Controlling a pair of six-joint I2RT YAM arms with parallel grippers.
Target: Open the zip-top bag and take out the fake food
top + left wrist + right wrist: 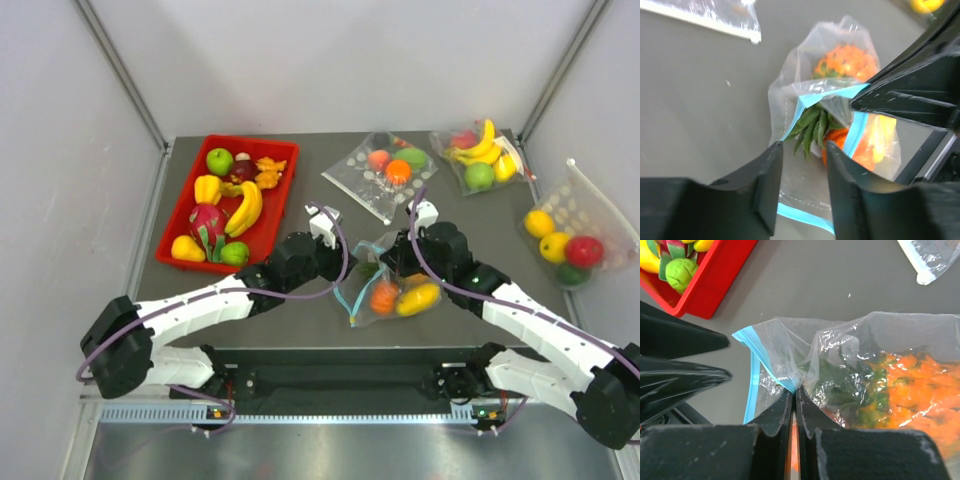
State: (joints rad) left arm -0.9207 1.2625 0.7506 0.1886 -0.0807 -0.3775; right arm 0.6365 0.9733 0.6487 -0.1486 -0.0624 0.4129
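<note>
My right gripper (794, 394) clamps a thin fold of the clear crinkly zip-top bag (880, 340), left gripper (803, 150) unclenched; it may slip.

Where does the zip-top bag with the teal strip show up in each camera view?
Top external: the zip-top bag lies near the centre, slightly below the middle.
Left wrist: the zip-top bag fills the centre, its mouth turned toward the camera.
Right wrist: the zip-top bag spans centre to right, pinched in the right gripper.
Shared landmark: its teal zip strip.
</note>
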